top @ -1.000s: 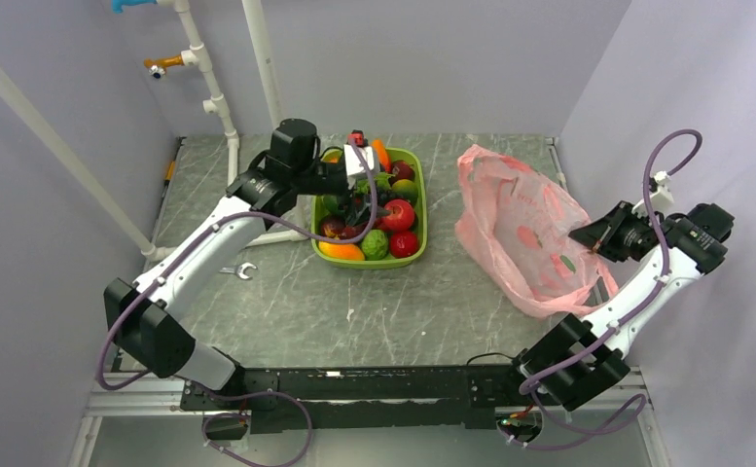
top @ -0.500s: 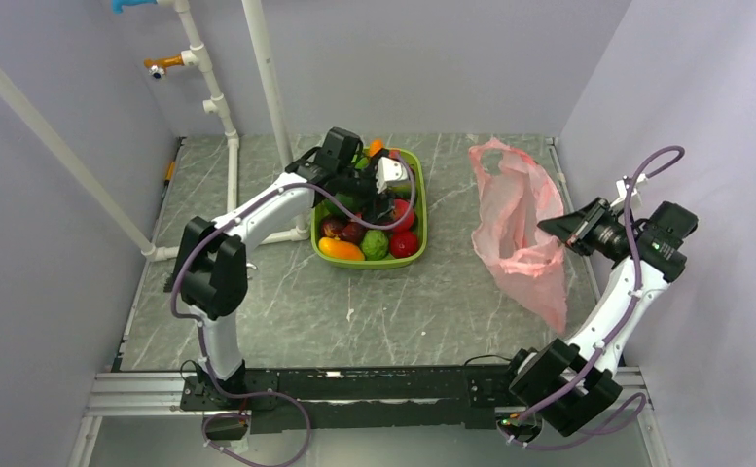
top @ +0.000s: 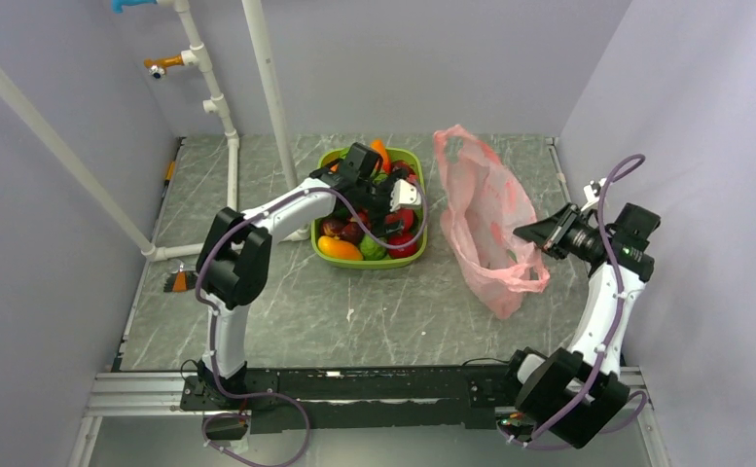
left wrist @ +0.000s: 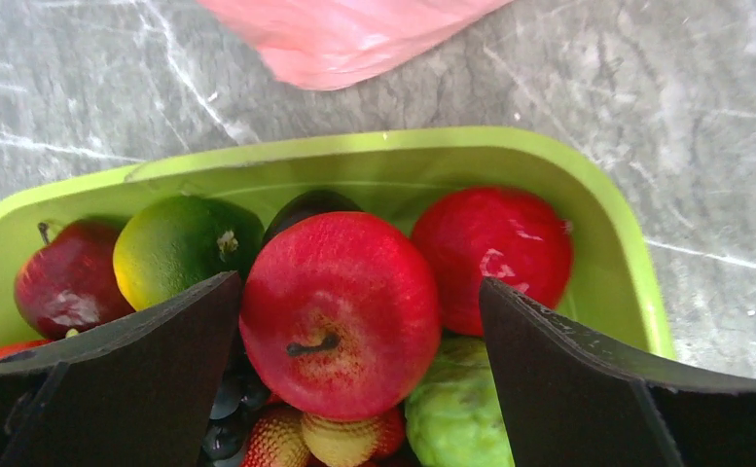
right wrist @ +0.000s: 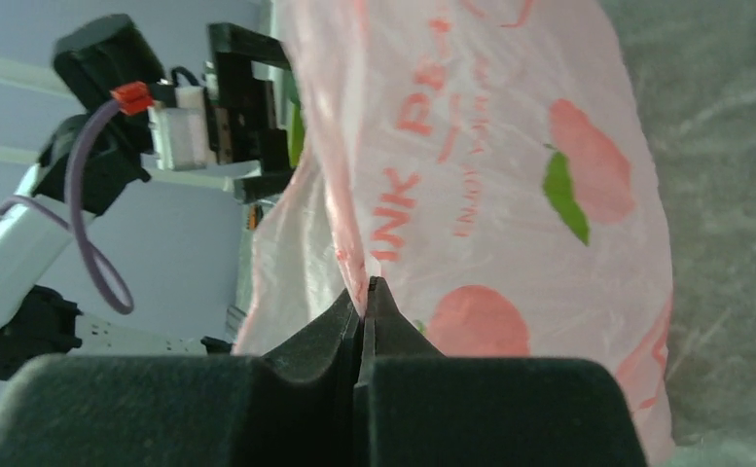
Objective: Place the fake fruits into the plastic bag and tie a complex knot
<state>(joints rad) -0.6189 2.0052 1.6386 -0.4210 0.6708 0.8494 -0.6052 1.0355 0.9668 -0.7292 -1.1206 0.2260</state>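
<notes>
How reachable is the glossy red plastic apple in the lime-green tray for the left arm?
Probably yes: the left gripper is open with a finger either side of the glossy red plastic apple, which tops the pile in the lime-green tray, uncovered.

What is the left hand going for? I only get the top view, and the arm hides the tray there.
Observer: The left wrist view shows the left hand open, with a red apple right between its fingers in the green tray.
Visitor: And does the right hand really grip the bag?
Observer: Yes, the right wrist view shows the right hand shut on a fold of the pink bag.
Visitor: Anything printed on it?
Observer: Pink peaches with green leaves, plus pink lettering.
</notes>
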